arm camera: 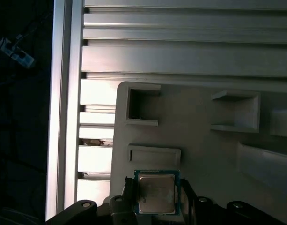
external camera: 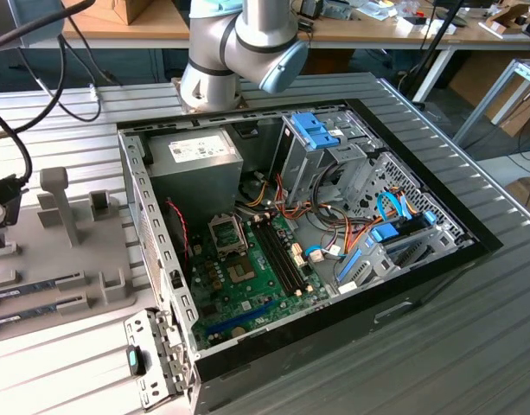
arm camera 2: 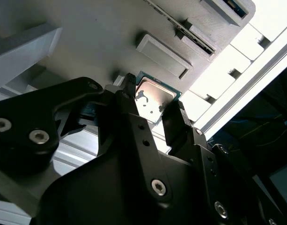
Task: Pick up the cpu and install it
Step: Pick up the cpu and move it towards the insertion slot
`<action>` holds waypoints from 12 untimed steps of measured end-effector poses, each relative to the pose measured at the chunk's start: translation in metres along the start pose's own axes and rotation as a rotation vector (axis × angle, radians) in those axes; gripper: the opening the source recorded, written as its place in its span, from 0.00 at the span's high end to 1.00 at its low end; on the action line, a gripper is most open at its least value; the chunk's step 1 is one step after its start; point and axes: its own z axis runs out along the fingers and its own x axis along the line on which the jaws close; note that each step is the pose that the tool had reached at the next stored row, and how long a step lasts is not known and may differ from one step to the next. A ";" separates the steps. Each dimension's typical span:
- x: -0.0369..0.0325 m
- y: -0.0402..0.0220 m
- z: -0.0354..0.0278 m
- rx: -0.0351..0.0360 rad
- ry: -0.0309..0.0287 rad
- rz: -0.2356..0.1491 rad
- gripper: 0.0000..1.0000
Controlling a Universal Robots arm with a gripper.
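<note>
cpu (arm camera: 155, 192) on grey recessed tray (arm camera: 204, 150), pinched edgewise by end effector (arm camera 2: 151, 99)

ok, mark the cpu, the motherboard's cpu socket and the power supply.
cpu (arm camera: 156, 194): first wrist view, middle of its silvery metal top.
cpu socket (external camera: 226, 232): exterior view, centre of its square frame.
power supply (external camera: 195, 173): exterior view, its grey top face.

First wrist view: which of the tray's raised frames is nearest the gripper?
The low, wide rectangular frame, next to the cpu at the gripper; the two taller square pockets lie farther off.
</note>
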 end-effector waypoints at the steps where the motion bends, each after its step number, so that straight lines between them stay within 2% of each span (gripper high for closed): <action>1: 0.0000 0.0000 -0.0013 0.0000 0.0000 0.000 0.53; 12: 0.0002 0.0003 -0.0137 0.0000 0.0000 0.000 0.53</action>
